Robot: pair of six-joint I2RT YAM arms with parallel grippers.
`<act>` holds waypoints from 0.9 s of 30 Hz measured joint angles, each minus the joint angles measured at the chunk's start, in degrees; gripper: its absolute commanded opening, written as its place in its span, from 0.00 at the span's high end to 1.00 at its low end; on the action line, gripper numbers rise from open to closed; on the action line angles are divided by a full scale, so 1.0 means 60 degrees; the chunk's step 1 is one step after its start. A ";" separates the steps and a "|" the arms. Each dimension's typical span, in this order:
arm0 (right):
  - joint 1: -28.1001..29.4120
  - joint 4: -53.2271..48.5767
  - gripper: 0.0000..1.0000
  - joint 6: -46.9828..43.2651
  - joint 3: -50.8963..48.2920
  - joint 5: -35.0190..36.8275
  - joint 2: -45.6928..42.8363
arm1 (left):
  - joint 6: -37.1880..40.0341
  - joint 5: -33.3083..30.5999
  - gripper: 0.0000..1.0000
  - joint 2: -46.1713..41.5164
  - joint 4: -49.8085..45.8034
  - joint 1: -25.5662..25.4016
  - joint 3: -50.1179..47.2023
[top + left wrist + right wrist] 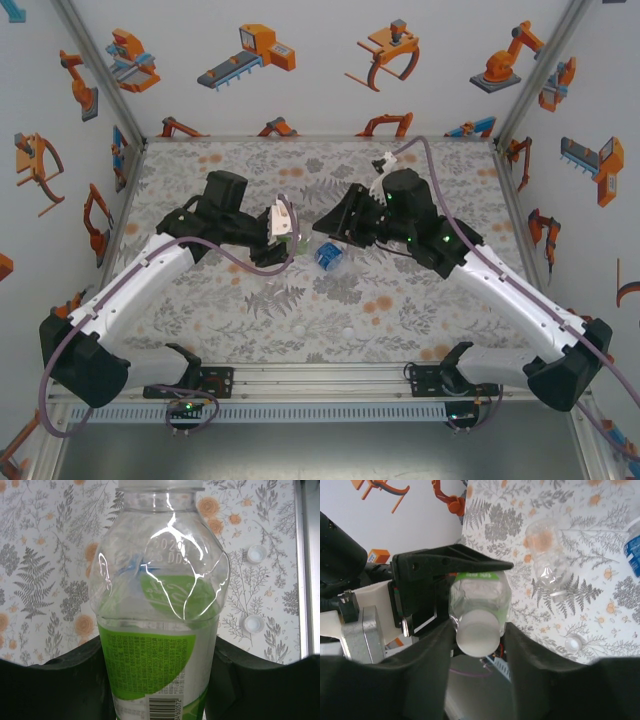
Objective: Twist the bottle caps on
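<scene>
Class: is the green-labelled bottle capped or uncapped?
Capped: a white cap sits on the neck of the green-labelled bottle. Whether fully tightened: cannot tell.

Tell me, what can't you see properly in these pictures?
Left wrist view: the green bottle has its top cut off by the upper edge.
Right wrist view: the blue-label bottle is cut by the right edge; the white cap is blurred.
Top view: a loose cap is too small for detail.

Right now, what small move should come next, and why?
Probably the right claw should close on the white cap and twist it. The cap sits on the neck of the green-label bottle, gripped by the left claw, and the right claw straddles it.
</scene>
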 measured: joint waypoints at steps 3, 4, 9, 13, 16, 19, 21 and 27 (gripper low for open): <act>-0.0018 0.0113 0.44 -0.1348 0.0157 0.0033 -0.0117 | 0.0000 0.0127 1.00 -0.0004 0.0066 -0.0058 0.0000; -0.0018 0.0182 0.40 -0.1963 0.0160 -0.0004 -0.0226 | 0.0000 0.0157 1.00 -0.0004 0.0076 -0.0058 0.0000; -0.0044 0.0266 0.38 -0.5435 0.0204 -0.0984 -0.0787 | 0.0062 0.0386 1.00 -0.0004 0.0102 -0.0058 0.0000; -0.0044 -0.0066 0.38 -0.8393 0.0532 -0.2018 -0.0827 | 0.0146 0.0652 1.00 -0.0011 0.0098 -0.0058 0.0000; -0.0044 -0.0499 0.40 -1.0429 0.0696 -0.2809 -0.0765 | 0.0248 0.0801 1.00 -0.0011 0.0095 -0.0058 0.0000; -0.0040 -0.0765 0.42 -1.1989 0.0707 -0.3242 -0.0754 | 0.0306 0.0907 1.00 -0.0011 0.0087 -0.0058 0.0000; -0.0040 -0.0776 0.43 -1.2633 0.0707 -0.3311 -0.0754 | 0.0328 0.0980 1.00 -0.0011 0.0084 -0.0058 0.0000; -0.0033 -0.0729 0.47 -1.3519 0.0707 -0.3592 -0.0543 | 0.0368 0.1060 1.00 -0.0011 0.0058 -0.0058 0.0000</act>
